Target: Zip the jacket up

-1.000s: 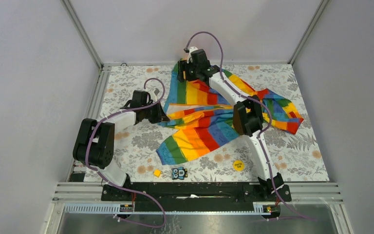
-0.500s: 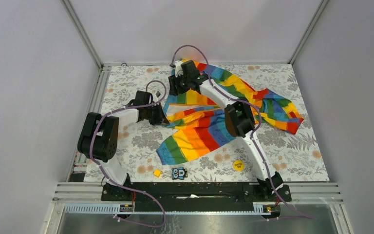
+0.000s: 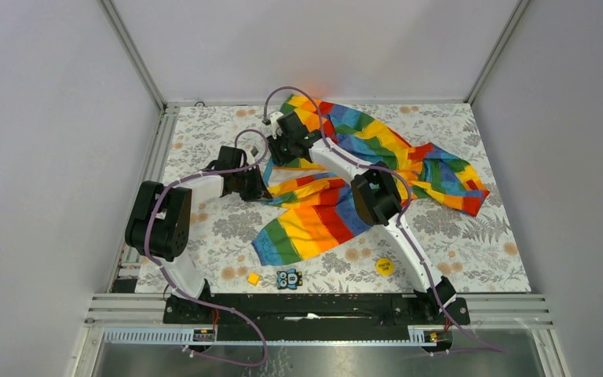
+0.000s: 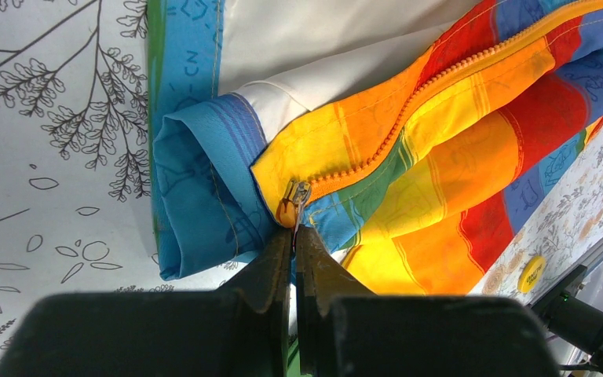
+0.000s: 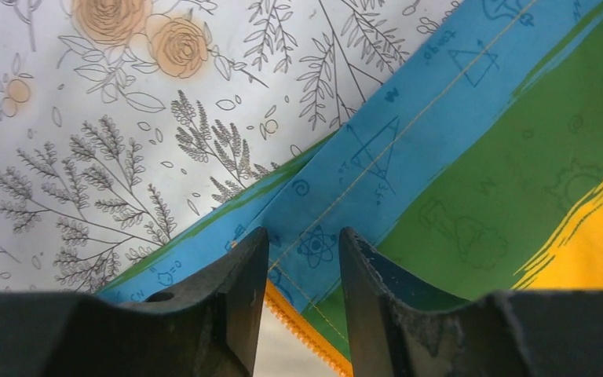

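on the jacket [image 3: 322, 221], left gripper [image 4: 293, 232] pinches zipper pull [image 4: 289, 209]; right gripper [image 5: 302, 239] parted astride hem [image 5: 377, 149].

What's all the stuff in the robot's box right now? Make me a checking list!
Surface: table with a flowery cover.
Job's things: rainbow jacket lying crumpled, white lining showing; zipper pull at the low end of the orange zipper.
Clutter: yellow round disc, small yellow block and little picture card near the front edge.
Grippers: left gripper shut on the zipper pull; right gripper open, the jacket's blue edge between its fingers.
Cables: purple cables run along both arms.
Surroundings: grey walls, metal frame.
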Tool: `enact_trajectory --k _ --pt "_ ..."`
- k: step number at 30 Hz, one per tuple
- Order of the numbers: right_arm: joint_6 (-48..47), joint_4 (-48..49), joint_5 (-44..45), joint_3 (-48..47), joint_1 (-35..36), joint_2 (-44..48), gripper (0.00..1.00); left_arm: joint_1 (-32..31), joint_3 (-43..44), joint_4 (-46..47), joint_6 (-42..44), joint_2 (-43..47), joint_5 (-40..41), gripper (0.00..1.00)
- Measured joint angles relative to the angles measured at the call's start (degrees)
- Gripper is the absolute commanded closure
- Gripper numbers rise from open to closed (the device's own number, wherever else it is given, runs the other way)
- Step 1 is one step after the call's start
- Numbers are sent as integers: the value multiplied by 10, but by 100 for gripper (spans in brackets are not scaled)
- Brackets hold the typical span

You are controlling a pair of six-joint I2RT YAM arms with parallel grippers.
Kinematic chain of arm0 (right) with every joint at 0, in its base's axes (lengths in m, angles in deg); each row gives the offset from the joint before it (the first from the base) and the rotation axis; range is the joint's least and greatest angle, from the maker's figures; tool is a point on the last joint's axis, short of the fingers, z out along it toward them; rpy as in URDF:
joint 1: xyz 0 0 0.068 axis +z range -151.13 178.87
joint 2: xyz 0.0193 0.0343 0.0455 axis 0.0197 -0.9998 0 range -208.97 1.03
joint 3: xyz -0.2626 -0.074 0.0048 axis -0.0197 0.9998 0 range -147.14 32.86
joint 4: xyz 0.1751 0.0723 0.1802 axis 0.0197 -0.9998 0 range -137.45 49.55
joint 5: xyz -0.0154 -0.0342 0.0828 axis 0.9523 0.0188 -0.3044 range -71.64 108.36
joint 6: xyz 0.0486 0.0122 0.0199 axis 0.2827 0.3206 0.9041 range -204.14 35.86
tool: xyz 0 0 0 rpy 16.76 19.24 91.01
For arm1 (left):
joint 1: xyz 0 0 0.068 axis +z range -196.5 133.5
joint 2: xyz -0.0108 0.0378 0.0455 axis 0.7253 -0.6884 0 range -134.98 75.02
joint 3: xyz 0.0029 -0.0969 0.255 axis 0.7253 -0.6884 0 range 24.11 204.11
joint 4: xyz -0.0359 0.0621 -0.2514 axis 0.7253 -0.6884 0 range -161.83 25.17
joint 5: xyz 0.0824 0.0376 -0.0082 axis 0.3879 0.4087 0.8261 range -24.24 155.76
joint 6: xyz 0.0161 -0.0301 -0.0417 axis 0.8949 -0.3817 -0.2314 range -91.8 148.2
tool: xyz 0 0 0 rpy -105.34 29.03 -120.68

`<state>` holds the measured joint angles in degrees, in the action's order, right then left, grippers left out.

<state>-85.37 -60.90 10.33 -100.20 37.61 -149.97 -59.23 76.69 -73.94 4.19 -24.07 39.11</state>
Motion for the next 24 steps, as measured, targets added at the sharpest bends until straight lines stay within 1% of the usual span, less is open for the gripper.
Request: enact_trajectory --k 6,10,13,15,19,20,22,24 --pt "17 7 31 4 6 0 53 0 0 0 0 0 0 100" --pt "24 15 60 9 13 0 51 0 0 0 0 0 3 100" --pt "24 23 93 14 22 1 54 0 0 0 0 0 5 100" --pt "23 25 116 15 27 1 61 0 0 0 0 0 6 100" --pt "22 23 135 15 31 1 80 0 0 1 0 0 8 100" --pt "23 22 137 15 30 1 83 0 0 1 -1 0 8 100" --pt "25 21 140 13 28 1 92 0 0 2 -1 0 9 100" --pt "25 13 139 5 27 -2 96 0 0 2 -2 0 10 100"
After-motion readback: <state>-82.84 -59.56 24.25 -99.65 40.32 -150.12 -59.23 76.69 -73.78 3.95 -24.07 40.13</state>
